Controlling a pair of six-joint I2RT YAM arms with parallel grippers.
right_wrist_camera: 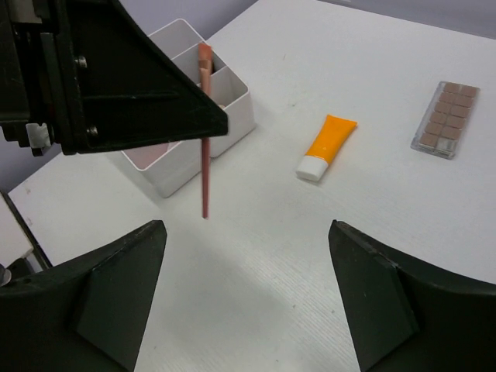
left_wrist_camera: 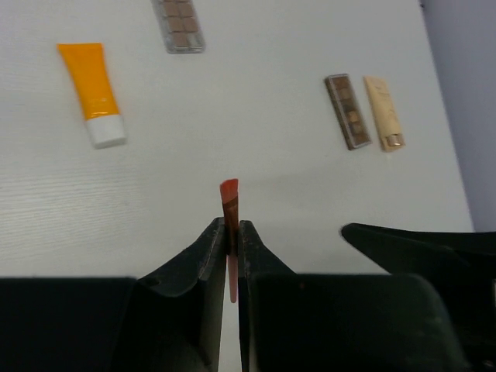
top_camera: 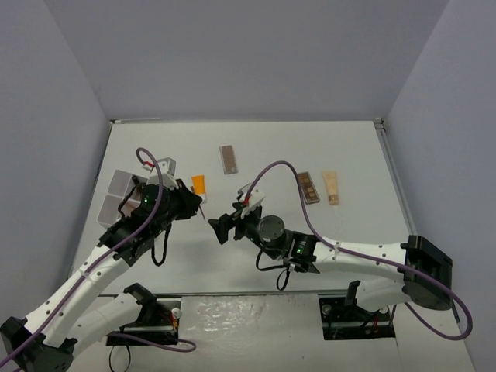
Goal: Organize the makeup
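1. Top external.
   - Note the left tool (top_camera: pixel 195 204) clamped on a thin red stick (top_camera: pixel 203 214), held above the tabletop (top_camera: pixel 349 147) a little left of the middle.
   - Note the right tool (top_camera: pixel 219 229) just beside it, spread wide and holding nothing.
   - Find the white compartment box (top_camera: pixel 116 186) by the left edge, partly hidden under the left arm.
   - Count four items lying loose: an orange tube (top_camera: pixel 198 184) next to the left tool, a far palette (top_camera: pixel 227 159) toward the far edge, and a right palette (top_camera: pixel 308 187) and beige tube (top_camera: pixel 332 187) side by side toward the right edge.

2. Left wrist.
   - See both fingers (left_wrist_camera: pixel 211 240) pinched flat against the stick (left_wrist_camera: pixel 229 194), red tip poking out ahead.
   - Spot the orange tube (left_wrist_camera: pixel 91 89) with its white cap nearest, and both palettes and the beige tube (left_wrist_camera: pixel 384 112) beyond.
   - Mark the right tool's dark bulk at lower right, near but apart from the stick.

3. Right wrist.
   - Find the stick (right_wrist_camera: pixel 205 147) hanging roughly upright, lower end clear of the tabletop, in front of the box (right_wrist_camera: pixel 232 116) and left of the orange tube (right_wrist_camera: pixel 329 143).
   - Cannot tell the box's contents; only a pinkish tint in a near compartment.
   - Judge the job as early: one stick in hand and not yet stowed, four items left out.
   - Watch the crowding of the two tools, with the left arm across the box.
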